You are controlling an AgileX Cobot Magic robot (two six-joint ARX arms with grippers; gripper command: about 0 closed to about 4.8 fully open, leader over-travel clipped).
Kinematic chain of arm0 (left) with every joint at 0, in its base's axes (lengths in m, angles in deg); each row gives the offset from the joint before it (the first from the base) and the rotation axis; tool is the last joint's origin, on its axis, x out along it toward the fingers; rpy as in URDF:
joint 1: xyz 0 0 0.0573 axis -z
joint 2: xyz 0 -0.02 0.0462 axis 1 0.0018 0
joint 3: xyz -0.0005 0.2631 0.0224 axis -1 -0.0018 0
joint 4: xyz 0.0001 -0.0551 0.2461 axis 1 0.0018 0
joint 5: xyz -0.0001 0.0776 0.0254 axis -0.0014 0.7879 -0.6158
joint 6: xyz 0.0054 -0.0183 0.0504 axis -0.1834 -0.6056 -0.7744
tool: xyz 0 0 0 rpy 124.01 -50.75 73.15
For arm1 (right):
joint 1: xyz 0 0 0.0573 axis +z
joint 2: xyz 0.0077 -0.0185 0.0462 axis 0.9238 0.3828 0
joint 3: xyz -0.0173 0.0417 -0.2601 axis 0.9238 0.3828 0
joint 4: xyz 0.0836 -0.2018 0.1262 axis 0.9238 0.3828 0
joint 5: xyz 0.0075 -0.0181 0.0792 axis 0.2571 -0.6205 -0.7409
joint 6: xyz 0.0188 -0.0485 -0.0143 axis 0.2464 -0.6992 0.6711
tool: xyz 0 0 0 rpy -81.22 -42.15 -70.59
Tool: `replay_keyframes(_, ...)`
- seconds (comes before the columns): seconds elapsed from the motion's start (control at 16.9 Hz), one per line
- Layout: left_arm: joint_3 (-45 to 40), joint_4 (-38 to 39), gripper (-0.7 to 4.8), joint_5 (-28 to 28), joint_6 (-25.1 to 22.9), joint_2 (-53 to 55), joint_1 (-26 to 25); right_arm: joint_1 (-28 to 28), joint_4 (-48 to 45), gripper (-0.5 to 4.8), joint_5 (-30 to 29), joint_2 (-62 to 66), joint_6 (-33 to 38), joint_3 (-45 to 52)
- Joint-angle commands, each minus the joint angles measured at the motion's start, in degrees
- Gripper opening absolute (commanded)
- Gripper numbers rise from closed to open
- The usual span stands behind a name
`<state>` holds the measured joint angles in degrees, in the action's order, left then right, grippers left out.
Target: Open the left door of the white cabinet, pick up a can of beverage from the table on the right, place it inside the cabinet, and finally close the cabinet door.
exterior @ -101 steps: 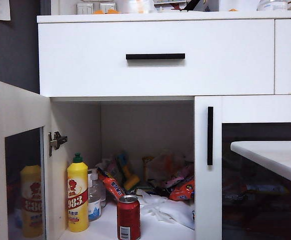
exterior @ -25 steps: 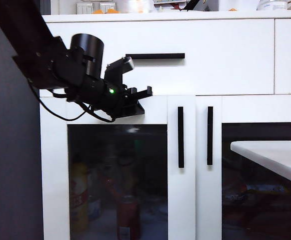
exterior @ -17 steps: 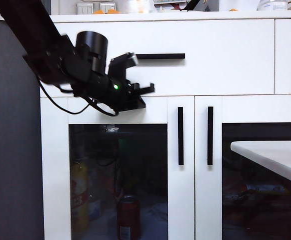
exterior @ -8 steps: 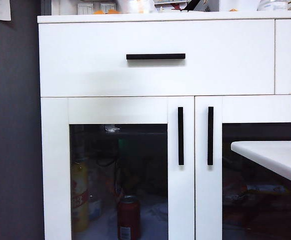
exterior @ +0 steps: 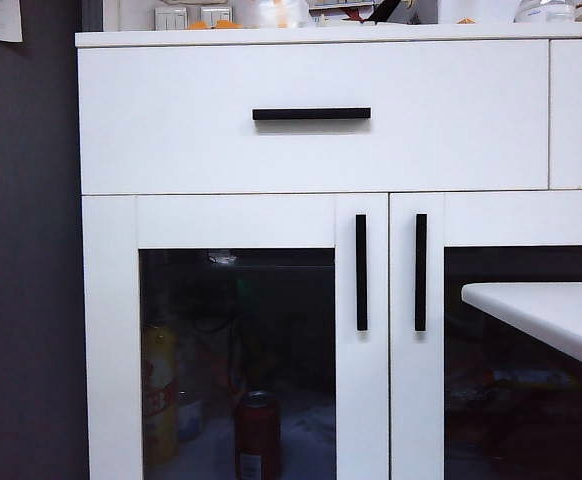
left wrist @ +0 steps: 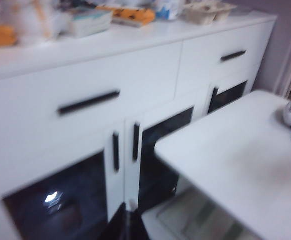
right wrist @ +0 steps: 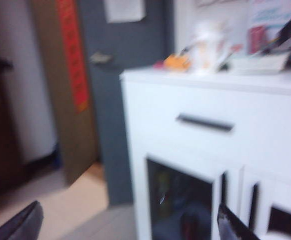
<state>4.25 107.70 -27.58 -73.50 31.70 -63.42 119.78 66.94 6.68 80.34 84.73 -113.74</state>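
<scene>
The left gripper's fingers (left wrist: 127,226) are pressing together on nothing, pulled well back from the white cabinet (exterior: 221,150). The right gripper's fingers (right wrist: 20,225) are wide open and empty, also away from the cabinet, and neither arm is showing in the exterior view. The left door (exterior: 236,335) is sitting flush, its black bar handle (exterior: 361,272) just beside the twin door's handle (exterior: 420,272). The can of beverage (exterior: 257,437), red metal with a silver rim, is standing inside behind the dark glass, near a yellow bottle (exterior: 158,395). I would judge the task all but finished, with only the arms' retreat remaining. The surface (exterior: 561,315) is smooth, white and round-edged. The drawer front is matt, with a flat black drawer handle (exterior: 311,113).
</scene>
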Motion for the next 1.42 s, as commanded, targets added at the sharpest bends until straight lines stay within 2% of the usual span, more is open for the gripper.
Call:
replay_keyframes(0.06,-1.73,7.98,-0.06,1.14,0.22,-6.75,-0.04,0.09,7.91,4.49,-1.40,0.09,-0.17,0.26)
replay_keyframes(0.18,-6.01,15.80,-0.06,1.60,1.29,-13.00,-0.04,0.09,7.89,4.48,-1.84,0.09,0.09,4.24)
replay_keyframes(0.24,-8.66,16.66,-0.06,1.57,1.75,-15.58,-0.04,0.09,6.08,4.48,-1.86,0.09,0.07,6.80)
replay_keyframes(0.3,-12.79,14.95,-0.06,1.70,3.15,-18.71,-0.04,0.07,0.17,4.48,-4.00,0.09,0.31,11.63)
replay_keyframes(0.36,-17.90,10.05,-0.04,1.66,5.38,-21.51,-0.04,0.09,-6.19,4.48,-6.51,0.11,0.31,16.33)
replay_keyframes(0.42,-23.02,4.04,0.00,1.16,7.74,-23.19,-0.04,0.09,-12.26,4.48,-6.58,0.11,0.31,20.85)
replay_keyframes(0.59,-35.36,-9.09,0.00,2.12,14.80,-24.00,-0.07,0.09,-22.21,4.48,-6.56,0.11,0.50,30.23)
replay_keyframes(0.65,-39.01,-12.41,0.00,2.40,15.72,-23.93,-0.04,0.09,-23.87,4.40,-6.56,0.09,0.52,32.81)
replay_keyframes(0.71,-44.96,-16.98,-0.01,2.40,15.87,-23.93,-0.04,0.11,-24.76,3.50,-6.58,0.09,0.50,35.43)
replay_keyframes(0.77,-50.03,-20.59,-0.01,2.78,15.87,-23.93,-0.04,0.11,-24.74,2.06,-6.54,0.02,0.50,37.73)
replay_keyframes(0.83,-53.79,-23.50,-0.02,2.80,16.50,-23.93,-0.04,0.09,-24.90,1.06,-6.23,0.02,0.48,38.93)
replay_keyframes(0.95,-59.63,-28.28,-0.02,2.95,18.25,-23.93,-0.04,0.09,-26.67,-0.03,-6.12,0.02,0.46,41.05)
replay_keyframes(1.19,-69.07,-38.34,-0.05,4.63,17.79,-23.96,-0.07,0.09,-30.38,-0.06,-6.58,0.00,1.11,49.09)
replay_keyframes(1.42,-72.46,-41.72,-0.05,5.57,16.46,-24.09,-0.13,-0.59,-30.95,-0.05,-6.10,1.14,1.33,49.66)
